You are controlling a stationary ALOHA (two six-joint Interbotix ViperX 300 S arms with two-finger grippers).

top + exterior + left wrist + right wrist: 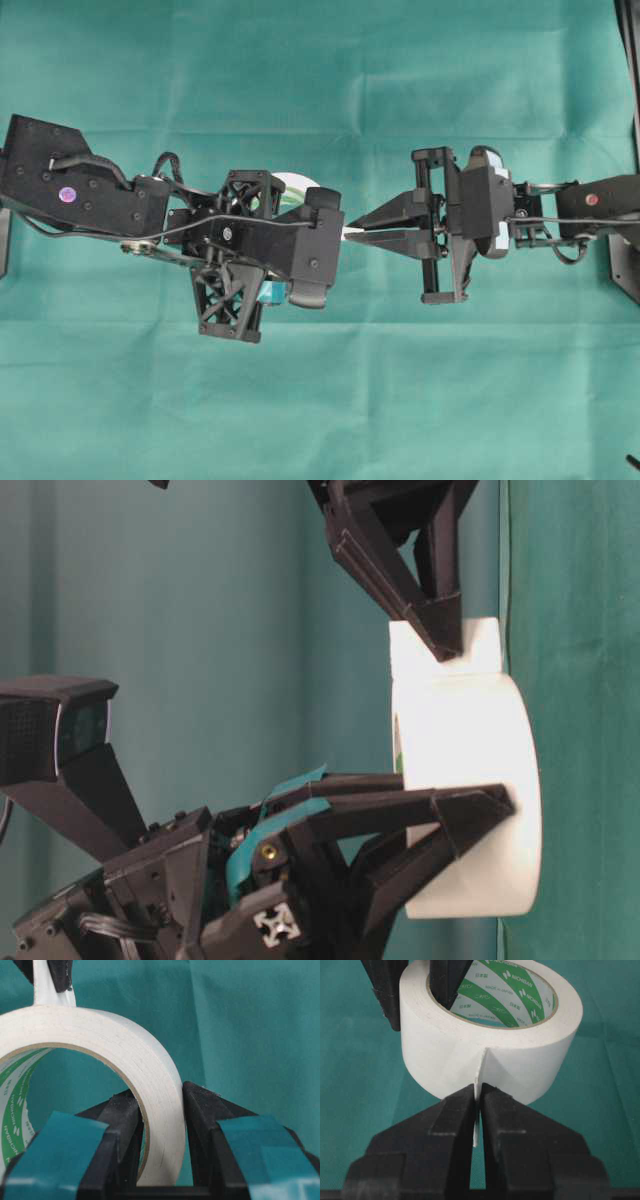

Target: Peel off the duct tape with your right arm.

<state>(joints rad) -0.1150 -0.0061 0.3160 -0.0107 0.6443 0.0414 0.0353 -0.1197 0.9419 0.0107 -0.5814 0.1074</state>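
Duct tape (pixel 490 1055) is held above creased green cloth (pixel 600 1110).

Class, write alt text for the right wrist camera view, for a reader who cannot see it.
The right pincer is shut on the loose white strip sticking out from the duct tape, a white roll with a green-printed inner core, above a green cloth. At the top left, the left pincer grips the roll's wall, one finger inside and one outside.

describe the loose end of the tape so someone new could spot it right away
Above the green cloth, between the two black arms, is held a white roll of tape. The loose end is a thin white flap sticking out from its side, pinched in the right gripper, about a quarter turn round from the wall the left gripper clamps.
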